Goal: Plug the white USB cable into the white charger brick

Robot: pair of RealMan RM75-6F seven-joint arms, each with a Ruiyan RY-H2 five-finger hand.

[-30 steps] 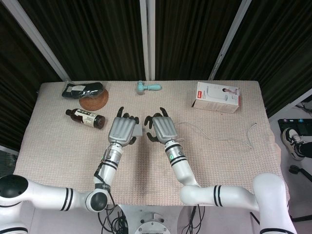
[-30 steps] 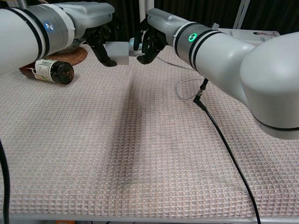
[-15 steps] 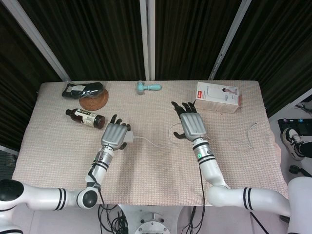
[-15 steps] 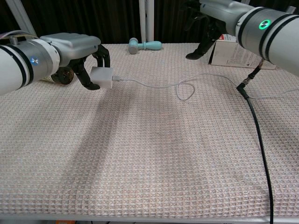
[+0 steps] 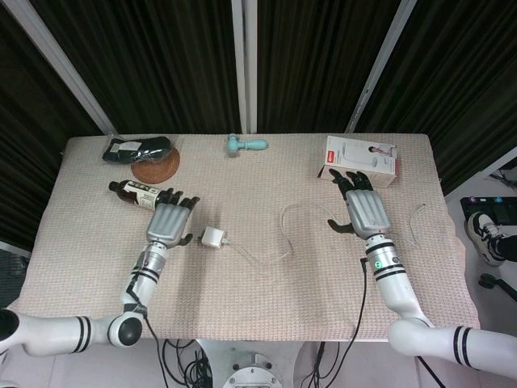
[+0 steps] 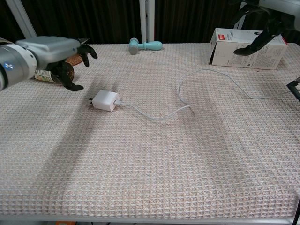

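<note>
- Left hand point(image 5: 167, 222): fingers spread wide, palm down, holding nothing; it sits just left of the charger brick, not touching it.
- Right hand point(image 5: 367, 212): fingers apart, empty, hovering near the red-and-white box point(image 5: 360, 160) at the right rear of the table point(image 5: 266, 299); in the chest view its dark fingers and part of its silver hand show.
- White charger brick point(image 6: 106, 100): lying flat on the table's woven cover, between the two hands but much nearer the left one.
- White USB cable point(image 6: 206, 82): one end is seated in the brick's right side; the cord runs right, loops back, then trails toward the right edge, well apart from the right hand.
- Brown bottle point(image 5: 135, 191): just behind the left hand.
</note>
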